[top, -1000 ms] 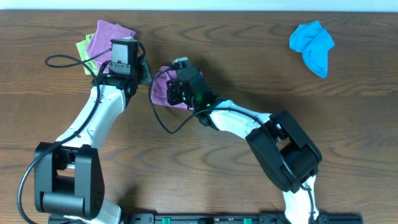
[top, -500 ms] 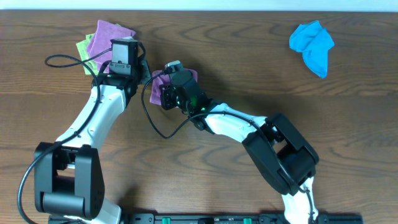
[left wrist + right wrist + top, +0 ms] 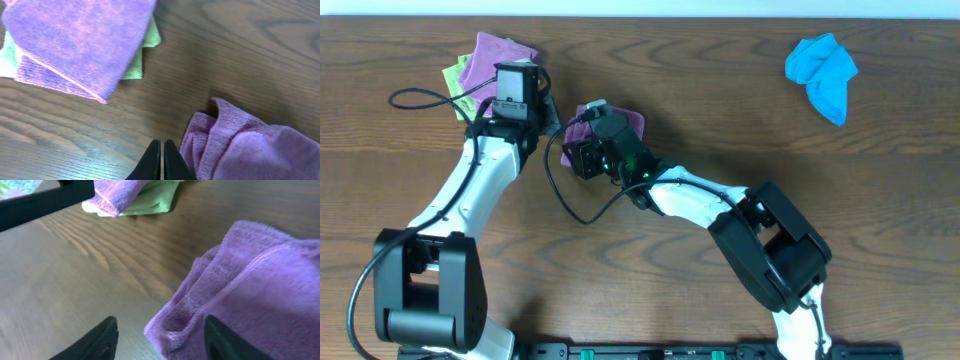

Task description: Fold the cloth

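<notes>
No text, label, brand or number can be read anywhere.

Bare table (image 3: 150, 107) between the folded purple cloth (image 3: 490, 52) on its green cloth (image 3: 451, 78), far left, and the crumpled purple cloth (image 3: 628, 122) is a narrow gap, and the left gripper (image 3: 161, 146), fingers together, sits in it. The right gripper (image 3: 160, 330), spread wide, crowds the crumpled cloth's near-left edge, a black cable (image 3: 556, 190) looping beside. Rightward, wood lies open up to the blue cloth (image 3: 823, 72).
</notes>
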